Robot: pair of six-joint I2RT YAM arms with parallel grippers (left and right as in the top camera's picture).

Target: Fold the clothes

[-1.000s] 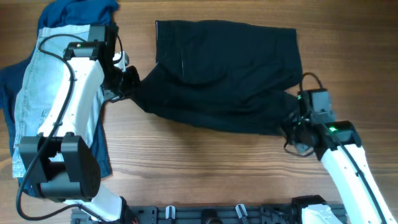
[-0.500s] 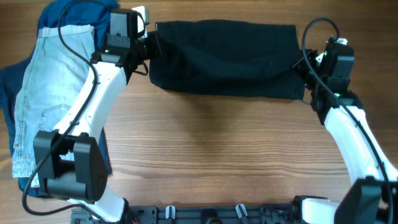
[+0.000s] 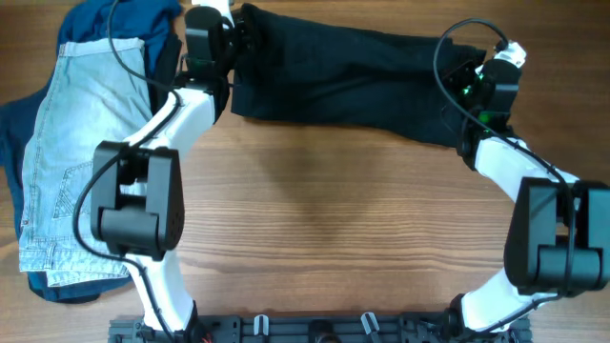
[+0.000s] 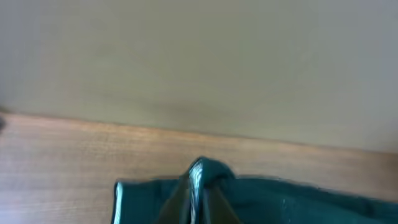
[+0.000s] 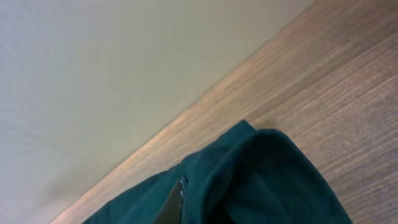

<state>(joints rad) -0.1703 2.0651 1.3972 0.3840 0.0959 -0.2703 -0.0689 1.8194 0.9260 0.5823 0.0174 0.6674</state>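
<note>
Entry: black shorts (image 3: 343, 76), one pair, lying as a long band across the far side of the bench (image 3: 315, 229), from about 11 o'clock to 2 o'clock in the overhead view, with the lower edge slanting down toward the right end. The pair is held at both short ends, judged so that the cloth draws out flat and straight for a fold. Left tool (image 3: 234, 27), at 11 o'clock: fingers together, pinched on a raised ridge of the left end of the shorts, which shows in the left wrist view. Right tool (image 3: 469, 95), at 2 o'clock: fingers almost wholly buried under a hump of cloth in the right wrist view. It is judged clamped on the right end, since the cloth rides up over it instead of lying flat. Both wrist views look across the bench to a plain wall (image 4: 199, 56), so both tools point away from the robot. Denim shorts (image 3: 67, 143), at 9 o'clock: folded into a long strip on top of a dark blue garment (image 3: 114, 19) and beside the left arm; both are folded. Risk, as a judgement: uneven pull could skew the band further.
</note>
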